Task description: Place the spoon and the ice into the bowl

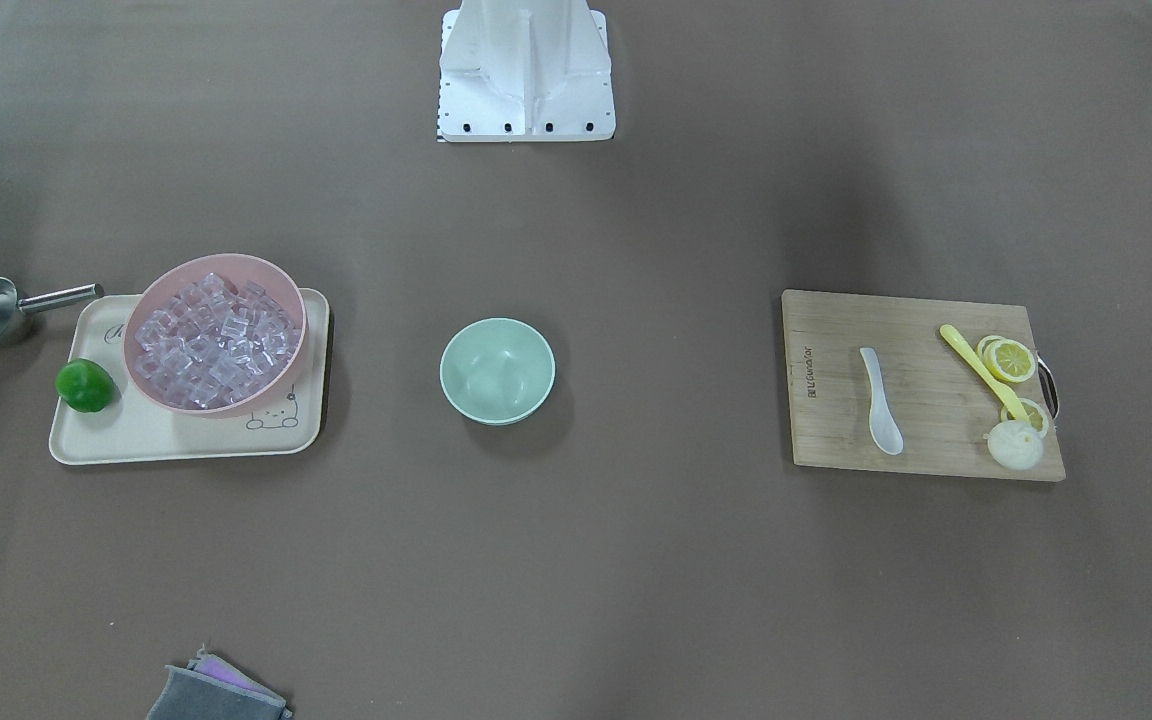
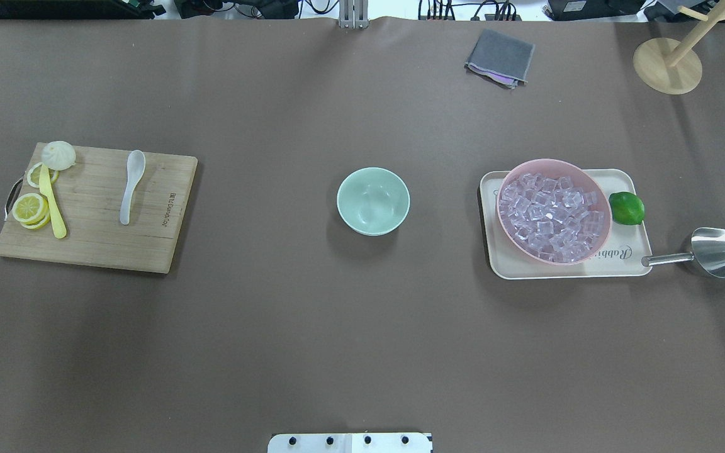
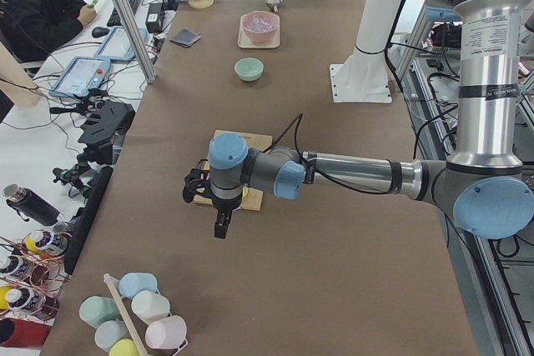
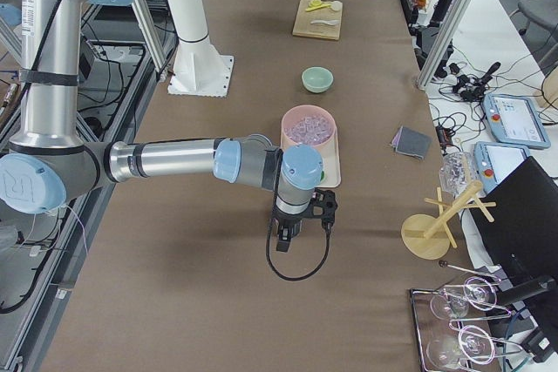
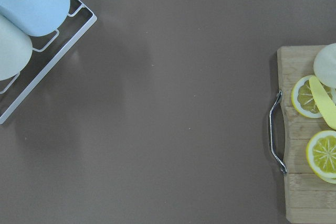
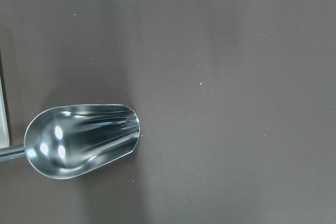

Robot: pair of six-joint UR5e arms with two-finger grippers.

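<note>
Overhead exterior: spoon point(image 2: 132, 187) axis near-far, scoop far.

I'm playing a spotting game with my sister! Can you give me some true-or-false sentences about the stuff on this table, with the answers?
1. The white spoon lies on the wooden cutting board. True.
2. The mint-green bowl has ice in it. False: it is empty.
3. The ice cubes are piled in the pink bowl. True.
4. The green lime sits on the cutting board. False: it sits on the cream tray, beside the pink bowl.
5. The steel scoop is inside the pink bowl. False: it lies on the table, next to the tray.
</note>
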